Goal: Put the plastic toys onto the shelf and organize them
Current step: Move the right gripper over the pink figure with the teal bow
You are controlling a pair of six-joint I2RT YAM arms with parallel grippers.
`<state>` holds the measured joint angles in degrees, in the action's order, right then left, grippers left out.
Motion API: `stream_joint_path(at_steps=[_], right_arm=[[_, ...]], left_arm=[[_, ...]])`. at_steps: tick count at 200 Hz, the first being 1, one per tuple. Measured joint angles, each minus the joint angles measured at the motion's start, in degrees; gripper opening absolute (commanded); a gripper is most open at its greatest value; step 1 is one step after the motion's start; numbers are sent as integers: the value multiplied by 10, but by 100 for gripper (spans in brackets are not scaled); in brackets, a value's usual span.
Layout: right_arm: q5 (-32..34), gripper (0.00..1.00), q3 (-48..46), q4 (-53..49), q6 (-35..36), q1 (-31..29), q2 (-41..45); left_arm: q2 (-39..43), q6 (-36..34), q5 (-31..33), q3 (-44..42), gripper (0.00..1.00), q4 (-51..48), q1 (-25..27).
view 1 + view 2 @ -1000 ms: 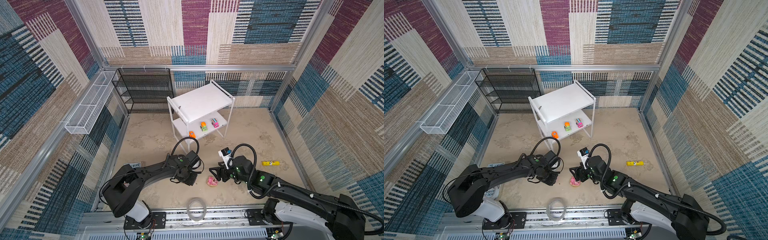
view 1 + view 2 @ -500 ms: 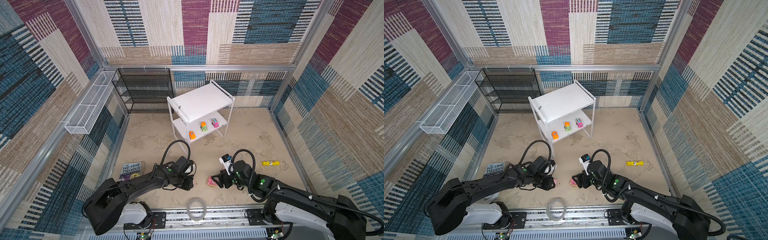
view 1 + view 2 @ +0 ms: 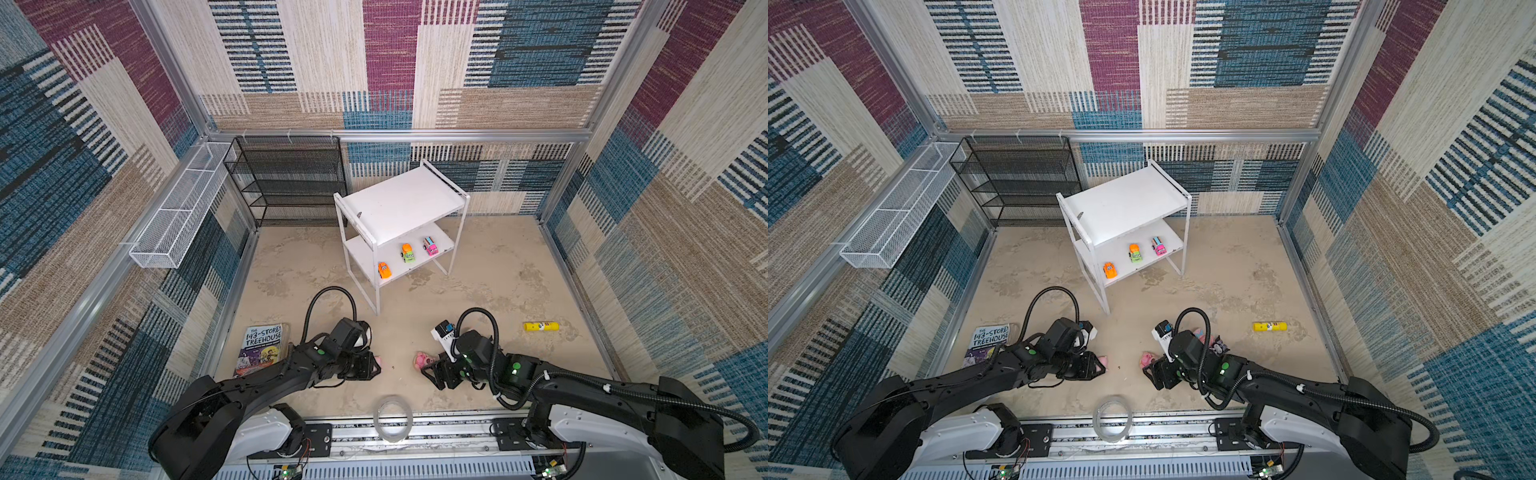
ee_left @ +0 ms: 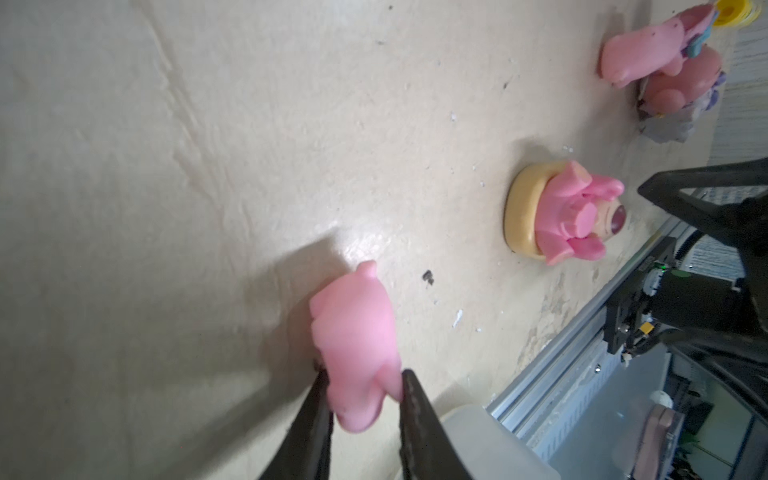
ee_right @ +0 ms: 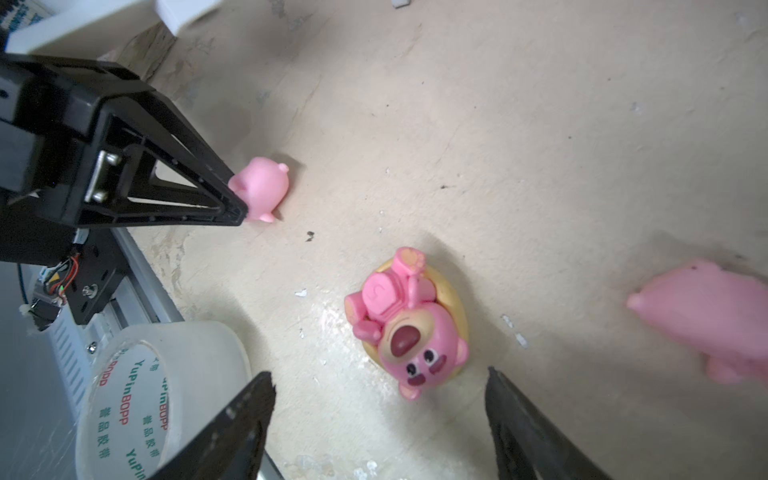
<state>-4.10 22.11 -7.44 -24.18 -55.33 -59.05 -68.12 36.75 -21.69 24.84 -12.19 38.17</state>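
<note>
A small pink pig lies on the floor, and my left gripper is part open around its near end, one finger on each side. In both top views this pig peeks out at the left gripper. A pink bear on a yellow base lies just ahead of my right gripper, which is open and empty. Another pink pig lies beside it. The white shelf holds an orange car, a green-orange car and a pink car on its lower board.
A clear tape roll stands at the front rail between the arms. A purple book lies at the left and a yellow tube at the right. A black mesh rack and a white wire basket line the back left.
The left arm has drawn back toward the front rail, uncovering the book, and its gripper now sits at the pink pig. The right gripper has come down and opened a little wider.
</note>
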Motion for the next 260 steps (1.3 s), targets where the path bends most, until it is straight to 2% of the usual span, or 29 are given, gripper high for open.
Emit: stream_joint_path(at_steps=[6,23,46,70,117,137,156,164,179,225,260], right_arm=[[2,81,1,0,0,-1,-3],[7,81,7,-1,-2,-2,-15],[13,81,15,-1,-2,-2,-32],[15,81,16,-1,-2,-3,-41],[19,83,33,-5,-8,-3,-61],[52,89,54,-29,-35,-4,-50],[80,91,78,-57,-65,4,-28],[90,91,88,-71,-82,17,-22],[106,92,99,-111,-120,53,-13],[134,91,95,-217,-199,172,86],[136,93,78,-257,-253,239,97]], left_arm=[[0,3,-10,-4,29,8,-6],[-1,8,-27,-12,40,21,-23],[4,12,-31,-15,59,23,-42],[31,12,-21,-18,68,9,-56],[83,7,3,0,71,-53,-78],[94,-2,8,28,74,-82,-80],[101,-17,23,62,75,-114,-80],[103,-25,31,75,81,-125,-80],[104,-37,37,95,83,-143,-80],[112,-56,37,118,85,-166,-71],[129,-72,35,118,86,-168,-58]])
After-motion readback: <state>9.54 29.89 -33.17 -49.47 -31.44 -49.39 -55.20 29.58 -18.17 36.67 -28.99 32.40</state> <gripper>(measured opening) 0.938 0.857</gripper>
